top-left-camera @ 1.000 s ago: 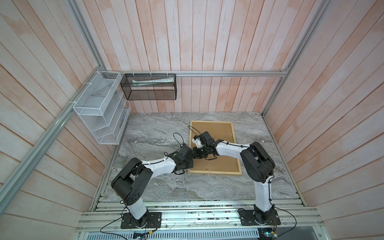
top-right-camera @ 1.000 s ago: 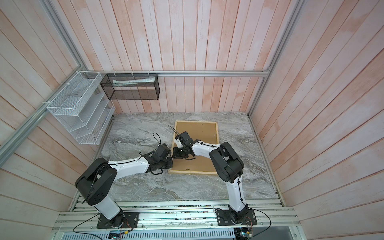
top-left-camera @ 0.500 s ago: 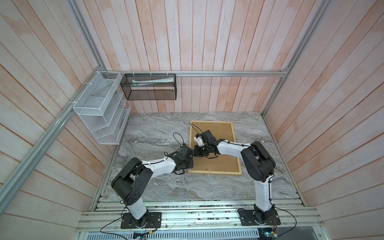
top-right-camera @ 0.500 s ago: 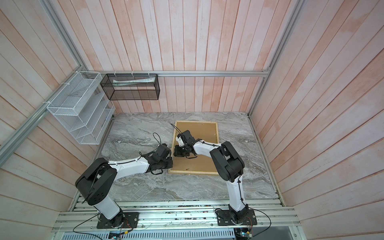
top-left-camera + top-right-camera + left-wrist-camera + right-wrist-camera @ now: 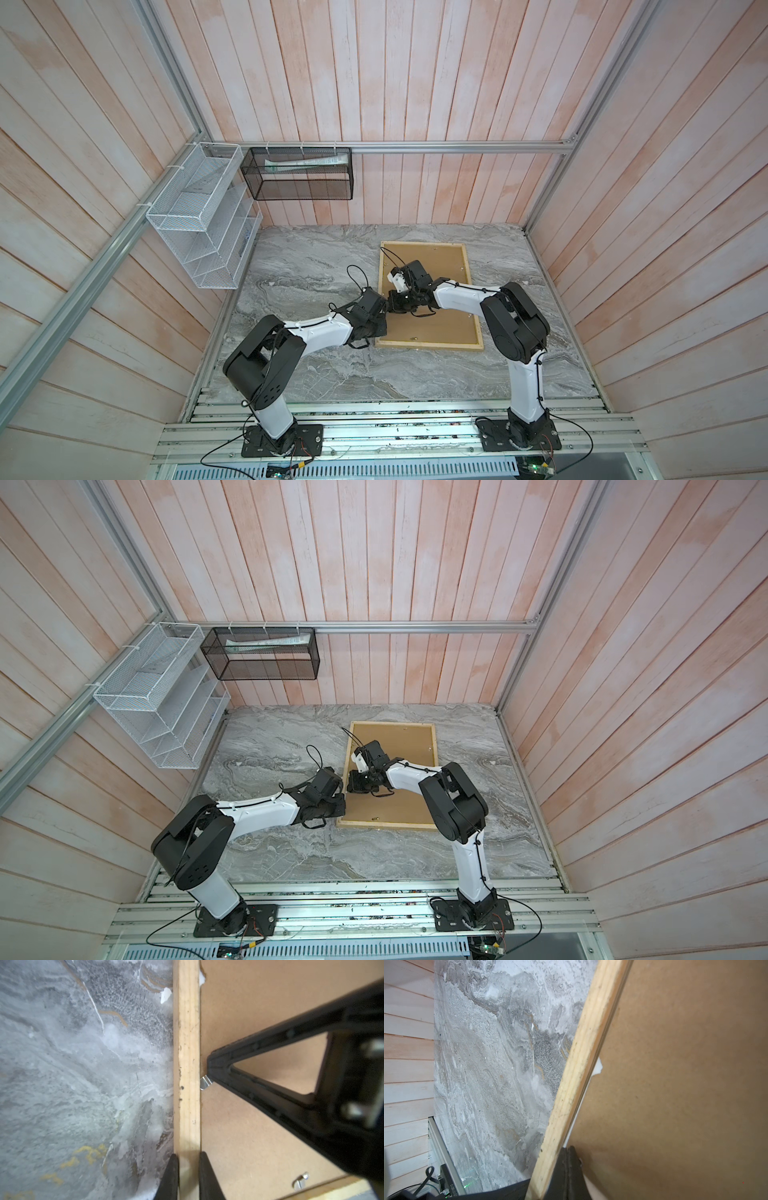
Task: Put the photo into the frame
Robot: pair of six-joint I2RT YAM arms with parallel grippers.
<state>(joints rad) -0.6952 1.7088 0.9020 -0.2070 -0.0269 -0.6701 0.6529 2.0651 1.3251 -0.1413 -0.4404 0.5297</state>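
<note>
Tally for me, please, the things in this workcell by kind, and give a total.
Robot arms: 2, left arm and right arm
Wall baskets: 2, white basket and black basket
Frame: 1
Backing board: 1
Total: 6

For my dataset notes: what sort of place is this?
Probably a robot test cell, not a home: plank walls on aluminium rails, two arms bolted beside a marble-look tabletop, wire baskets.
</note>
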